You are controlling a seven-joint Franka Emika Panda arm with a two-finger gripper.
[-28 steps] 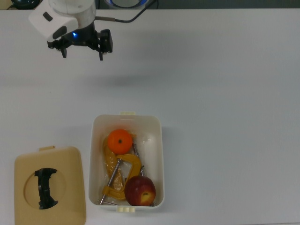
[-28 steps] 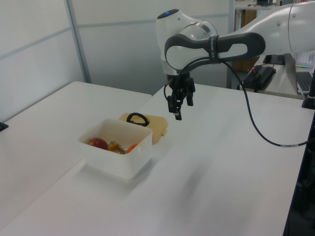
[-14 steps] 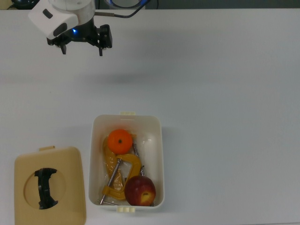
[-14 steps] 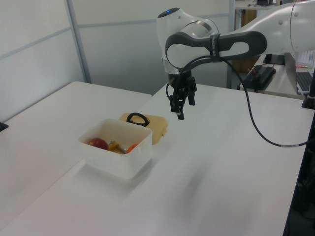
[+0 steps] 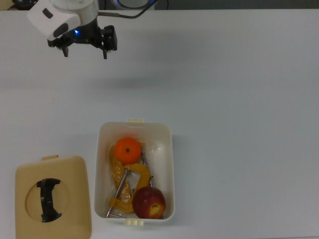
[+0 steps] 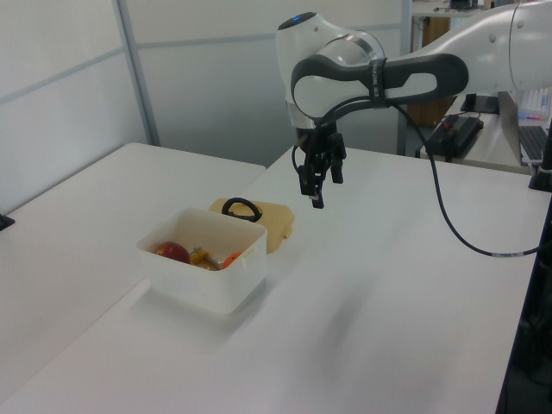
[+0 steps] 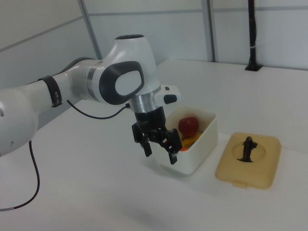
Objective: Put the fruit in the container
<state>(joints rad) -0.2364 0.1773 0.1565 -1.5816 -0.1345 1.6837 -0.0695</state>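
Showing in the top view: orange (image 5: 127, 149) and apple (image 5: 149, 202) inside the white container (image 5: 169, 149) with a yellow clamp (image 5: 130, 177); gripper (image 5: 84, 46) wide open, empty, slightly farther off than a second ago. Left view: gripper (image 6: 317, 177) lifted clear beyond the tan lid (image 6: 274, 221). Right view: fingers (image 7: 172, 154) spread, nothing held; task judged complete.

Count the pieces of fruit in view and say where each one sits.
2. The orange and the apple both lie in the white container, at opposite ends. None shows elsewhere.
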